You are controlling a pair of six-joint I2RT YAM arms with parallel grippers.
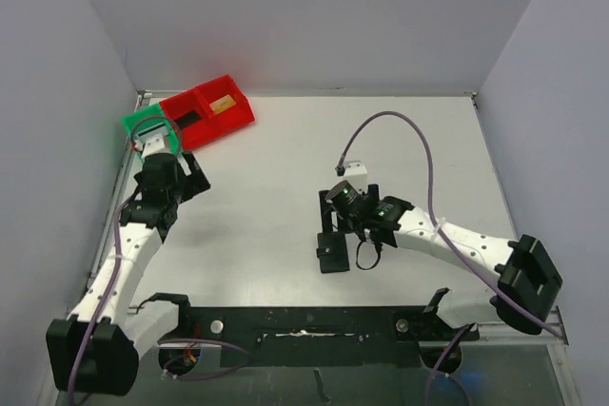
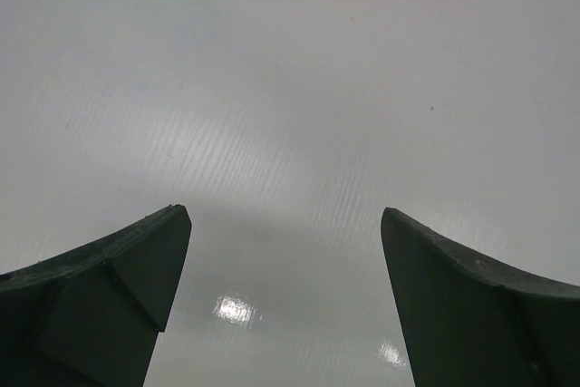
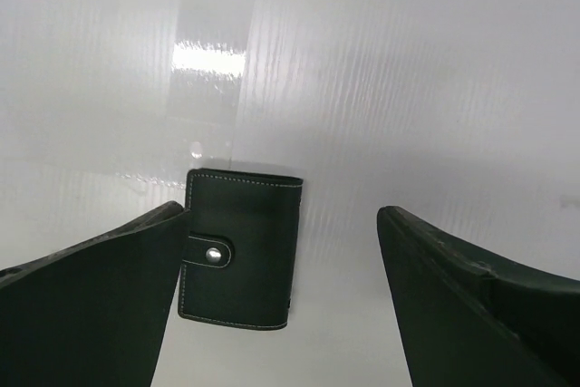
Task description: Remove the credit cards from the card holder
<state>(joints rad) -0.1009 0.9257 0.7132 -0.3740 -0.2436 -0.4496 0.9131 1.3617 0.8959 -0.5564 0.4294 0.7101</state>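
Small black folding card holder (image 1: 333, 256) (image 3: 240, 246) is laid flat on white bench (image 1: 285, 159), centre-right, shut w/ snap tab fastened. Right arm (image 1: 457, 240) is stretched low twd bench centre, wrist pitched down. Right fingers (image 3: 91, 296) are spread wide at holder; contact can't be told. Left arm (image 1: 128, 244) is extended to far-left corner. Left fingers (image 2: 91, 287) are spread wide over bare bench, near green plastic bin (image 1: 143, 125) & red plastic bin (image 1: 205, 111). Tan-gold card (image 1: 225, 102) is seen in red bin.
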